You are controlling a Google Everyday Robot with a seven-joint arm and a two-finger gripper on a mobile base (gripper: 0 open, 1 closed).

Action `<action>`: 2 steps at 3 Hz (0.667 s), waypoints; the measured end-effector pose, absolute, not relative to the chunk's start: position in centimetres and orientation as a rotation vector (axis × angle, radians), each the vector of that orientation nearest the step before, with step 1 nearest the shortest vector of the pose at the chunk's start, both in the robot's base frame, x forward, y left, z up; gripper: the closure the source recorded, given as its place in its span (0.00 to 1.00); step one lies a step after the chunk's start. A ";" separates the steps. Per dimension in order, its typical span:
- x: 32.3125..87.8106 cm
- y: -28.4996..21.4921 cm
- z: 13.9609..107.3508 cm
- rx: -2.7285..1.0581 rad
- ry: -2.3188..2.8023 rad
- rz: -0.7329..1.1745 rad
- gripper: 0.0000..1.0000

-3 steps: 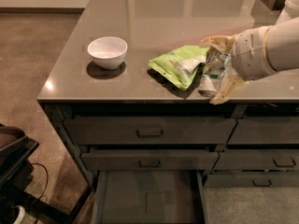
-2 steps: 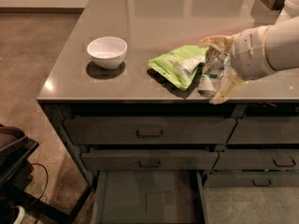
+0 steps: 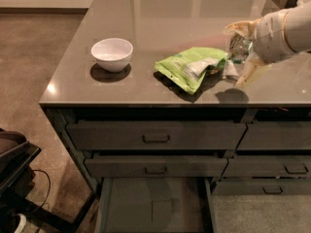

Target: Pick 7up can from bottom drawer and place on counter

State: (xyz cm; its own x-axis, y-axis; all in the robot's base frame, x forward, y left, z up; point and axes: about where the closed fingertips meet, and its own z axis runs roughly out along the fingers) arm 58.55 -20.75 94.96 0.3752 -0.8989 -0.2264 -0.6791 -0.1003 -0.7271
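My gripper (image 3: 243,50) is at the right of the counter (image 3: 170,13), just right of a lime-green snack bag (image 3: 192,67). It is shut on the 7up can (image 3: 237,52), a small silvery can with green marks that shows between the pale fingers (image 3: 250,69). Can and gripper hang a little above the counter and cast a dark shadow (image 3: 231,96) near the front edge. The bottom drawer (image 3: 155,208) stands pulled open below, and its flat grey floor is bare.
A white bowl (image 3: 112,54) sits on the left part of the counter. Shut drawers with loop handles (image 3: 155,138) fill the cabinet front. A dark piece of equipment (image 3: 14,178) with cables stands on the floor at the lower left.
The gripper with the can has moved back and a little to the right, away from the counter's front edge. Its shadow now shows apart from it. Bowl and bag have not moved.
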 end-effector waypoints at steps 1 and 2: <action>60.7 -23.1 93.7 -1.833 1.436 -0.362 1.00; 62.2 -24.1 91.1 -1.826 1.495 -0.321 1.00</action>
